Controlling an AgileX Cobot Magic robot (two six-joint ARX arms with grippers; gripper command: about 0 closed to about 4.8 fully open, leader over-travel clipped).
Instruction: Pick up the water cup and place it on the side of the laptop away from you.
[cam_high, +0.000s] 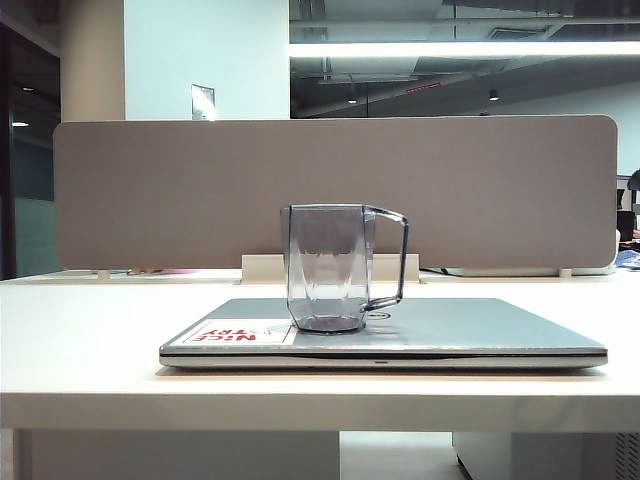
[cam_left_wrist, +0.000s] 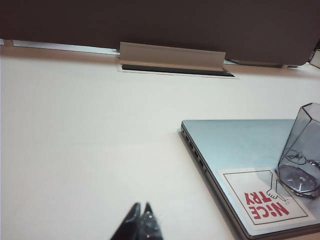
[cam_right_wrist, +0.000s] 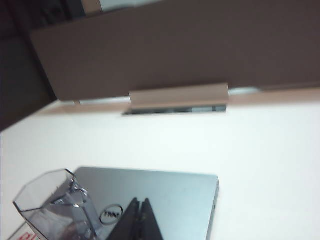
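Reaching in toward the laptop (cam_right_wrist: 165, 200), right gripper (cam_right_wrist: 139, 204) pressed together and empty, still well short of the water cup (cam_right_wrist: 52, 207); left gripper (cam_left_wrist: 141, 214) likewise together, low over bare desk (cam_left_wrist: 90, 150). Still the approach step: next, parting and closing on the cup. Upright on the lid by the sticker (cam_left_wrist: 262, 202), grey-tinted, faceted, squared handle.

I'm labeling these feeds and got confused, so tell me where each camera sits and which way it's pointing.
Exterior view: low at the table's near edge, facing the divider panel; water cup stands on the closed laptop; no arm shows.
Left wrist view: above bare table left of the laptop, looking toward the divider; shut left gripper shows.
Right wrist view: short of the laptop, facing the divider; shut right gripper shows.
All three share cup, laptop and divider.
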